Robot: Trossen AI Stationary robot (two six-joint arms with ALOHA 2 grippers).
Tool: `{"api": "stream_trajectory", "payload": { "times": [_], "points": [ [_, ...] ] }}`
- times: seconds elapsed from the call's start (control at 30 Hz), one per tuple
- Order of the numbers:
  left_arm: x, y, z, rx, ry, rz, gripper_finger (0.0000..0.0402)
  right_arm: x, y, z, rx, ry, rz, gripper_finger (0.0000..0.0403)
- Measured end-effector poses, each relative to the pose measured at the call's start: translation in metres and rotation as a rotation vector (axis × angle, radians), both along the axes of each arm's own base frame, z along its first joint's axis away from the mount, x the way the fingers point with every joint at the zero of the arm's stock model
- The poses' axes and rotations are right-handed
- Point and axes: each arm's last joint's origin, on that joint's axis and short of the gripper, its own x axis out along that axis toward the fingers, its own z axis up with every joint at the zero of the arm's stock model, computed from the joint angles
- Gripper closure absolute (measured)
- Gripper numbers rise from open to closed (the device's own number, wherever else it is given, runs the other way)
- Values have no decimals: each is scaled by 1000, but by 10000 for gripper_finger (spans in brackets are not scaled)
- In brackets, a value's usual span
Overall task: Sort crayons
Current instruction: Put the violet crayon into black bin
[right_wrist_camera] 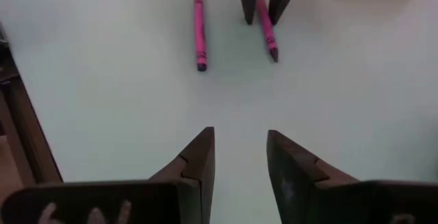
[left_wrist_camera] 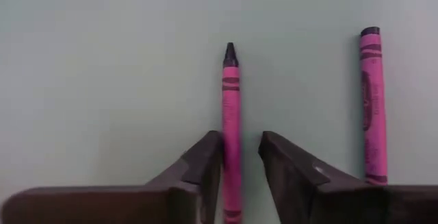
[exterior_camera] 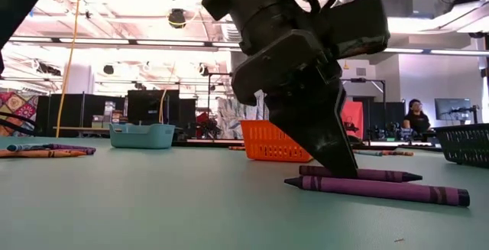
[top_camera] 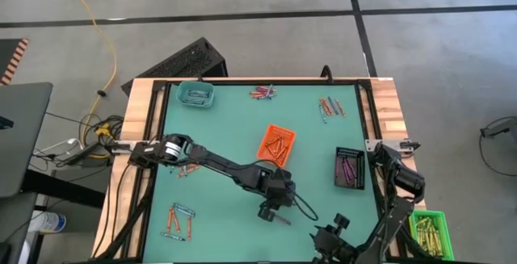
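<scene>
Left gripper (left_wrist_camera: 239,159) straddling a pink crayon (left_wrist_camera: 231,114)
I see its fingers parted, crayon flat on the table (top_camera: 226,127), not clenched; right gripper (right_wrist_camera: 239,155) waits released nearby

We see a pale green table top (top_camera: 234,127) with light wood edges, on it two purple-pink crayons with black bands (left_wrist_camera: 231,135), an orange mesh tray (top_camera: 276,144), a teal tray (top_camera: 195,94), a dark mesh tray (top_camera: 350,168), beside it a bright green tray of yellow-olive sticks (top_camera: 430,231).
</scene>
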Motion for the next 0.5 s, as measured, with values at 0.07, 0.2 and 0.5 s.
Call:
{"api": "stream_trajectory", "payload": {
  "times": [0.07,0.2,0.5],
  "points": [
    [-1,0,1,6,3,-3,347,-2,1,0,0,0,5,278],
    [-1,0,1,13,5,-15,391,-3,2,0,-2,2,11,278],
    [4,-8,17,41,-50,-41,399,-3,2,0,-4,1,11,278]
  ]
}}
